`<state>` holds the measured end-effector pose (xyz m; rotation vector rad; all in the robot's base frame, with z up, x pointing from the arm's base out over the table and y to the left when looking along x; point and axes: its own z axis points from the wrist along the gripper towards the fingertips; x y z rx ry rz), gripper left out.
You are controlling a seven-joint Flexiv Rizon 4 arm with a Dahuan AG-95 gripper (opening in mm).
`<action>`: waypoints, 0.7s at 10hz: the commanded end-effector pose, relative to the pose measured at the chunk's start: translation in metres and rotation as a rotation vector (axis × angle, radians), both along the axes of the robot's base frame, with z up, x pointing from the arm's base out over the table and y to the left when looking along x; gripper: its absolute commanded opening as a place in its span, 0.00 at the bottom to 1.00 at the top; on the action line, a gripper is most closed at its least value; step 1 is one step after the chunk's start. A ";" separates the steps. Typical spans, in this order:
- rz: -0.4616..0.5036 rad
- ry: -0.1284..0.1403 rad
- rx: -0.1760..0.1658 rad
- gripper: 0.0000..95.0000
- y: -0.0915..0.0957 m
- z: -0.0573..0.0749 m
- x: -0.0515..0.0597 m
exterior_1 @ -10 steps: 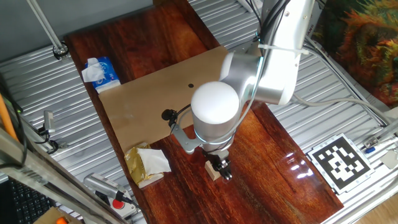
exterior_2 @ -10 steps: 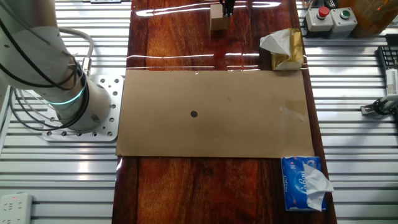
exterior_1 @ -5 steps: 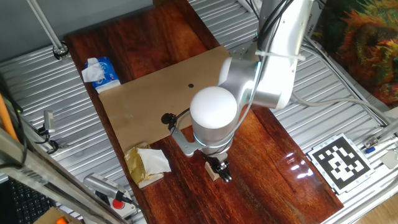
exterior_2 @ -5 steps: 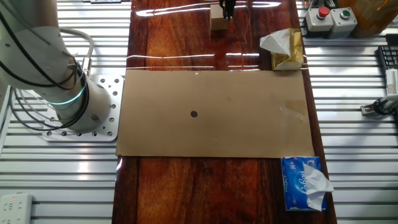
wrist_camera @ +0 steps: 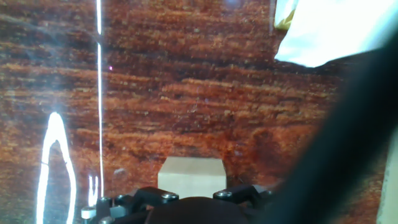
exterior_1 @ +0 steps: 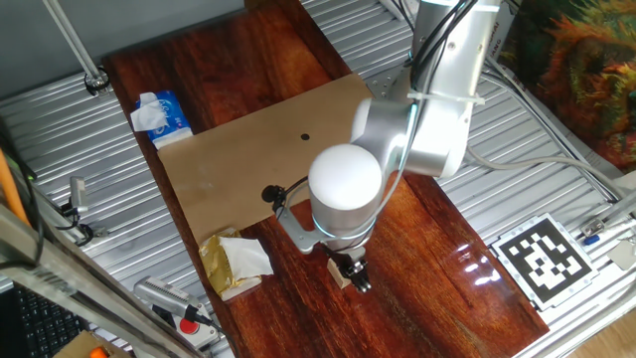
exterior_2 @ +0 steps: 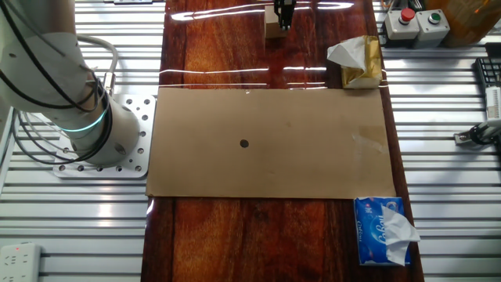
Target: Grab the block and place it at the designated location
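Arm bent low over the block at the lower middle of the glossy table

The dark reddish wooden table [exterior_1: 437,244] carries a large flat matte cardboard rectangle [exterior_2: 313,157] lying lengthwise across one fixed view, its tiny round black dot [exterior_2: 244,143] left of centre. A crumpled gold-and-white wrapper [exterior_1: 235,262] sits lower left. The gripper [exterior_1: 352,272] hovers open just above the block [exterior_1: 340,274], a plain pale cube with no long axis; the fingers do not clamp it
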<state>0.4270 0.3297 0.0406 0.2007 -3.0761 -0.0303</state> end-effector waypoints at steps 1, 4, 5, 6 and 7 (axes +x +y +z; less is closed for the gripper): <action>-0.001 -0.003 -0.003 1.00 0.000 -0.001 -0.003; -0.001 -0.006 0.000 1.00 0.001 -0.005 -0.005; 0.004 -0.007 0.000 0.80 0.001 -0.005 -0.006; 0.010 -0.007 0.001 0.80 0.002 -0.006 -0.007; 0.012 -0.007 0.000 0.80 0.002 -0.006 -0.008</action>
